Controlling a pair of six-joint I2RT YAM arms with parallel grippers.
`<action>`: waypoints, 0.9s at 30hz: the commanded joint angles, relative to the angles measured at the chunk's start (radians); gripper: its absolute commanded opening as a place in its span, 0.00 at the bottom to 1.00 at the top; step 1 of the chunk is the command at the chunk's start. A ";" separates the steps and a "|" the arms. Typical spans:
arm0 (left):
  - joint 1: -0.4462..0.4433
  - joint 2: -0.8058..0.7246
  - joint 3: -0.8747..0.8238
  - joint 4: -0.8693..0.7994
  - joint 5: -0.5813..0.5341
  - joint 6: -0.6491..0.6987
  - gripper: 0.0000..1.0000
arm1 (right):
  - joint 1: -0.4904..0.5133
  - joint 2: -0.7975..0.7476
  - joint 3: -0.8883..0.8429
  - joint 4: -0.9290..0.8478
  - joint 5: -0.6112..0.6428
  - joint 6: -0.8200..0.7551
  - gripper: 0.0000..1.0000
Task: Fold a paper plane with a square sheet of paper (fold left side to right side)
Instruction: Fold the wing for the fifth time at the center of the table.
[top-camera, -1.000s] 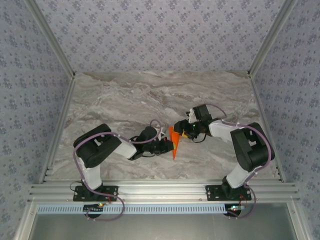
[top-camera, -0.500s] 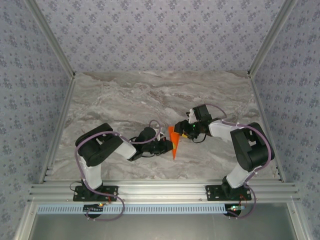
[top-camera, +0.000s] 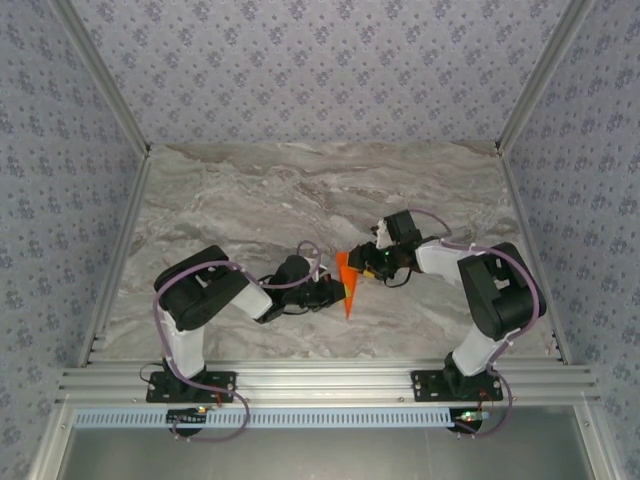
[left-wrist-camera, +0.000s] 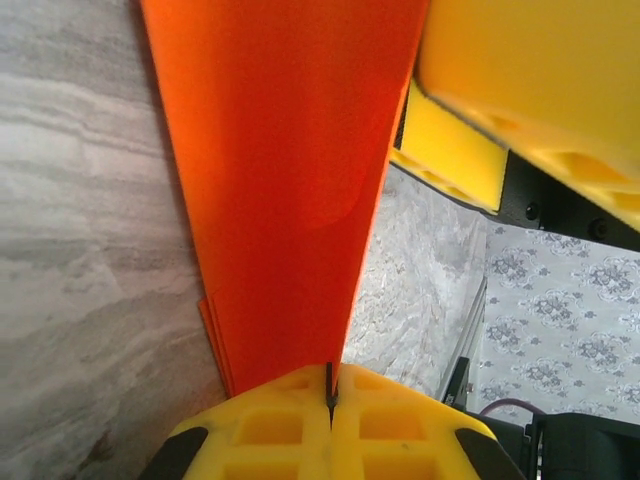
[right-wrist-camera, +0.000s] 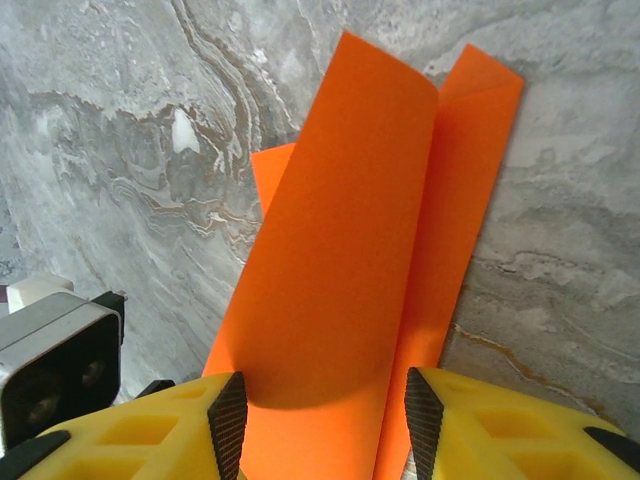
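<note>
Top view: orange paper plane (top-camera: 346, 285) sits on the desk (top-camera: 250, 200), directly between left pincer (top-camera: 335, 293) and right pincer (top-camera: 364, 262).
Left wrist: left pincer clamped tight on the folded layers, likely to anchor the crease.
Right wrist: right pincer half-wide, fingers (right-wrist-camera: 227, 420) straddling a lifted flap without pinching it.

The paper plane (top-camera: 346, 285), a narrow orange dart, has one flap curling.
</note>
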 joint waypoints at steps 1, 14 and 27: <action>0.005 0.018 -0.005 0.037 0.015 -0.002 0.04 | 0.010 0.025 0.030 -0.039 0.009 -0.019 0.48; 0.005 0.026 -0.003 0.042 0.022 -0.005 0.04 | 0.032 0.069 0.081 -0.131 0.055 -0.019 0.49; 0.007 0.023 -0.005 0.043 0.022 -0.008 0.11 | 0.039 0.106 0.101 -0.202 0.094 -0.060 0.49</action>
